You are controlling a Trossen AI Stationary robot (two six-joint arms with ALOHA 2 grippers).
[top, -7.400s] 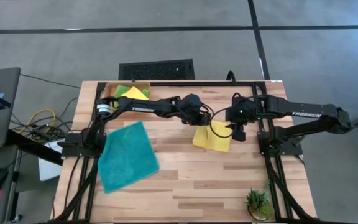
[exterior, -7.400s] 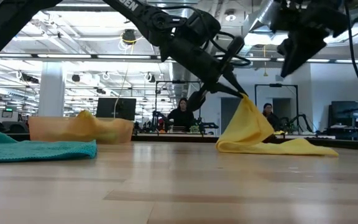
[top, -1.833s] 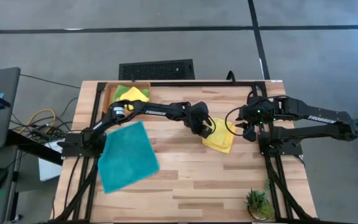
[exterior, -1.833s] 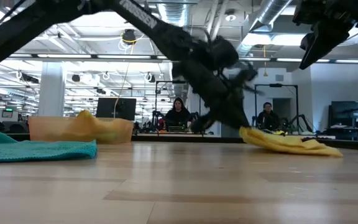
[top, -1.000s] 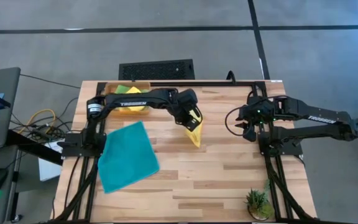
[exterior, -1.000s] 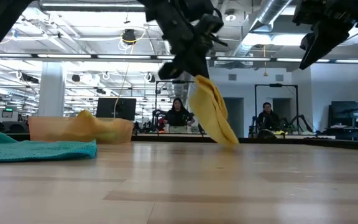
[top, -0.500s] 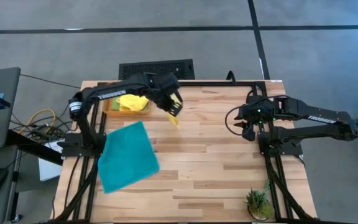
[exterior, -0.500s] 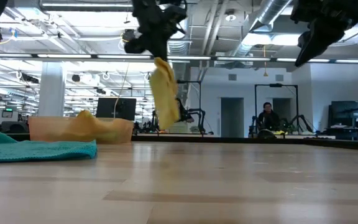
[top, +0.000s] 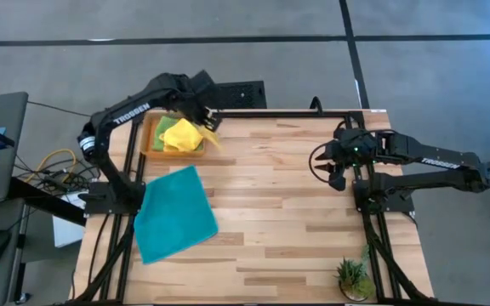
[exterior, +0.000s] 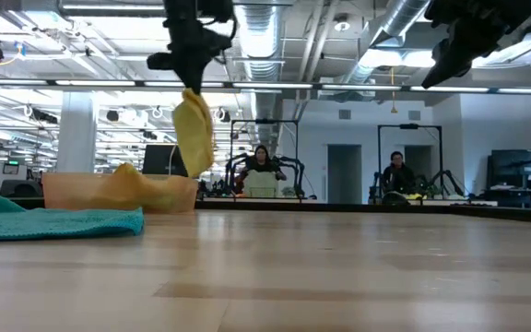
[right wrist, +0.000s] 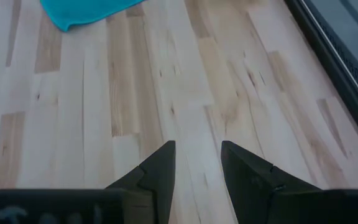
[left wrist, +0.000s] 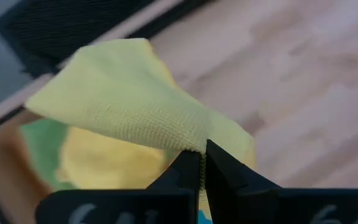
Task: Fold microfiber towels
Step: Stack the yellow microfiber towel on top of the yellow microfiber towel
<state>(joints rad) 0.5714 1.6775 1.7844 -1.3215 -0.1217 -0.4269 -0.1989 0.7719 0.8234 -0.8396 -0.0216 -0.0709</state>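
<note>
My left gripper (top: 204, 109) is high above the table's far left, beside the orange tray (top: 151, 143), shut on a folded yellow towel (exterior: 193, 136) that hangs below it; the towel also shows in the left wrist view (left wrist: 129, 99). A second yellow towel (top: 180, 134) and a lime green towel (top: 162, 127) lie in the tray. A teal towel (top: 173, 212) lies flat on the table at the near left. My right gripper (right wrist: 196, 163) is open and empty above the table's right side. My left gripper pinches the folded yellow towel at a bunched fold (left wrist: 194, 140) between its two fingertips. The towel (exterior: 192, 148) is lifted clear of the table and hangs slack below the fingers.
A small potted plant (top: 353, 276) stands at the near right corner. A black metal frame (top: 296, 114) runs along the far and right sides of the table. The wooden middle of the table (top: 270, 195) is bare.
My left gripper has carried the folded yellow towel up and toward the table's far left edge, from the table's middle to beside the orange tray. The towel has come clear of the table and hangs below the gripper.
</note>
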